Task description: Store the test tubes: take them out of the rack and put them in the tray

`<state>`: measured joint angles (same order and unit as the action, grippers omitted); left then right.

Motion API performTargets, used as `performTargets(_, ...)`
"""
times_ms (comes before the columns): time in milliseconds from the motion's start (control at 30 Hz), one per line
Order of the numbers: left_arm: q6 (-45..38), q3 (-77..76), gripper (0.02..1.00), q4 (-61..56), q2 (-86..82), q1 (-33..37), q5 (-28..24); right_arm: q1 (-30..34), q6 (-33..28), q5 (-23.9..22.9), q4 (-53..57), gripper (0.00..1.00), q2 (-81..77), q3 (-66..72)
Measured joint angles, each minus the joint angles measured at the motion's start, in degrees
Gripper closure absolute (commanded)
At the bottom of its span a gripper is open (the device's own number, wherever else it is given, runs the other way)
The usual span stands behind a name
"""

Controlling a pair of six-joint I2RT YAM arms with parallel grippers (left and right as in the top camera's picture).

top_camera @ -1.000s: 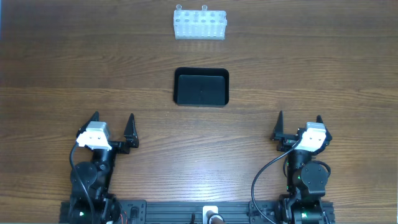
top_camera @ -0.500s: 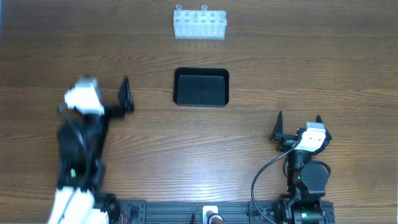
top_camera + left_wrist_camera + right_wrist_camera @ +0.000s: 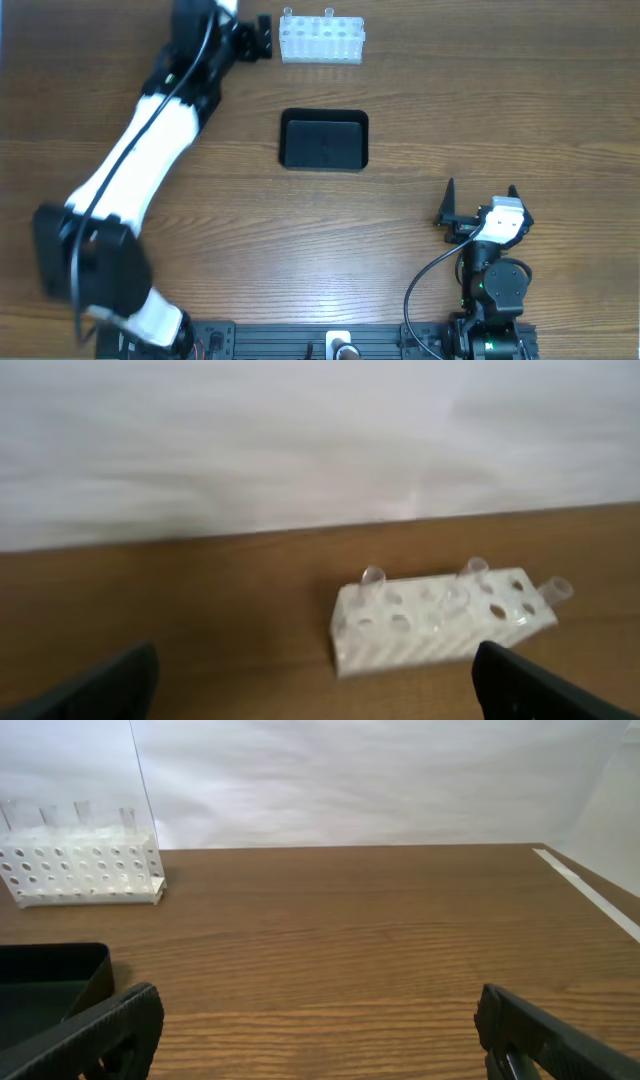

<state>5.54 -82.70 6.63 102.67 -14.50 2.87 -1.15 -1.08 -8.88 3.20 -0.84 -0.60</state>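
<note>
The rack (image 3: 321,39) sits unmoved at the top centre of the tabletop (image 3: 500,90) with its tubes (image 3: 373,576) standing in it. The tray (image 3: 324,140) lies just below, as before. The left arm (image 3: 150,140) has swung up from the lower left to the upper left. The left jaws now sit just beside the rack's left end, spread wide and holding nothing. The right jaws stay at the lower right, open and empty.

A white rack (image 3: 440,622) sits on the brown surface (image 3: 200,610) with clear test tubes (image 3: 373,576) poking out. The left hand (image 3: 315,660) has its two dark fingers (image 3: 110,685) spread wide apart.
</note>
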Motion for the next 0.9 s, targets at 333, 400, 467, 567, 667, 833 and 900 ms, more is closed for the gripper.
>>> performTargets(333,0.09,-19.65,0.02,8.13,19.21,-1.84,0.37,0.0,0.0,0.0,0.0,0.009,0.0,0.0)
performTargets(400,0.09,-22.14,0.023,9.46,21.7,-2.1,0.37,0.0,0.0,0.0,0.0,0.007,0.0,0.0)
performTargets(467,0.11,-24.24,0.023,9.97,23.71,-2.34,0.37,0.0,0.0,0.0,0.0,0.009,0.0,0.0)
performTargets(567,0.2,-26.36,0.02,10.21,26.16,-2.71,0.37,0.0,0.02,0.0,0.0,0.007,0.0,0.0)
performTargets(667,0.26,-27.8,0.047,10.19,28.06,-3.08,0.85,0.0,0.0,0.0,0.0,0.007,0.0,0.0)
performTargets(833,0.26,-29.38,0.115,10.32,30.64,-3.45,2.05,0.0,-0.02,0.0,0.0,0.007,0.0,0.0)
performTargets(900,0.42,-29.88,0.169,10.29,31.41,-3.61,2.29,0.0,-0.02,0.0,0.0,0.007,0.0,0.0)
